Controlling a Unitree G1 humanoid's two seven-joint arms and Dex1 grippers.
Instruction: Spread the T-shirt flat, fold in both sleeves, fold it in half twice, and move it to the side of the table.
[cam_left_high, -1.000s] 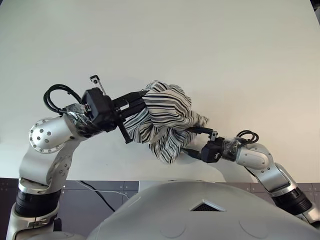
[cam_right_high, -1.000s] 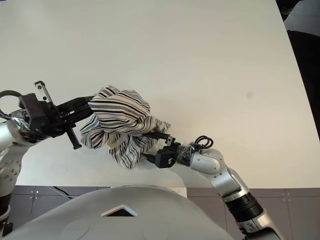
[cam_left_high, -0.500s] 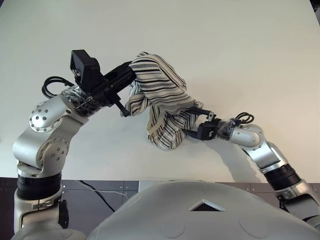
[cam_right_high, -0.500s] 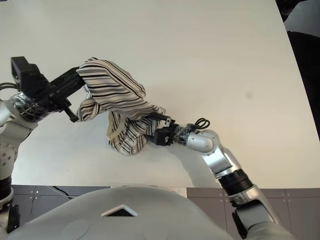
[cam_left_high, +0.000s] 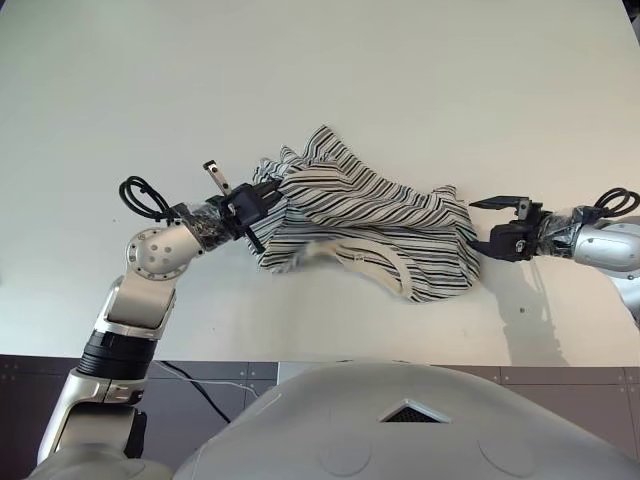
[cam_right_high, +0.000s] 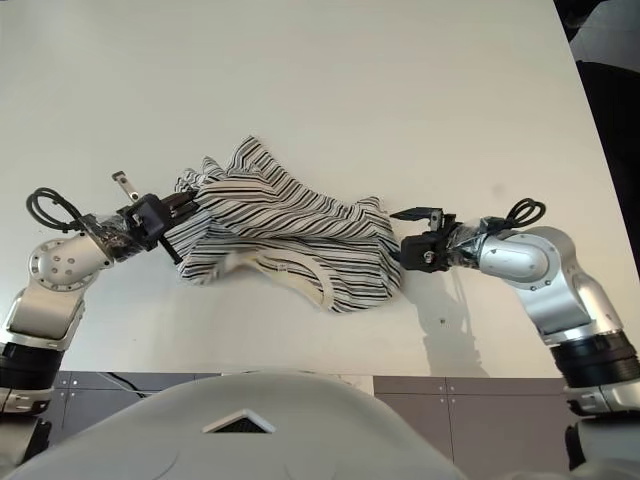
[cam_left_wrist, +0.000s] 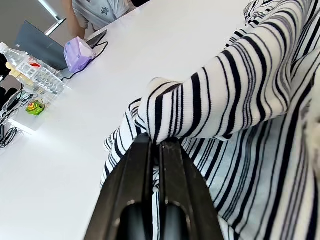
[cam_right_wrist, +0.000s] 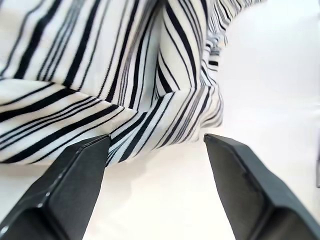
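The black-and-white striped T-shirt lies rumpled and drawn out sideways on the white table, with a pale neck band showing along its near side. My left gripper is shut on the shirt's left edge; the left wrist view shows a fold of striped cloth pinched in the gripper. My right gripper stands open just off the shirt's right edge. In the right wrist view its fingers are spread wide, with the striped hem just beyond the tips and nothing held.
The table's front edge runs close below the shirt. Bare tabletop stretches behind and to both sides. Far off in the left wrist view are a laptop, a purple pouch and a water bottle.
The arms have swung apart and down, and the shirt, held up in a bunch before, now lies stretched on the table. The right gripper has moved right.
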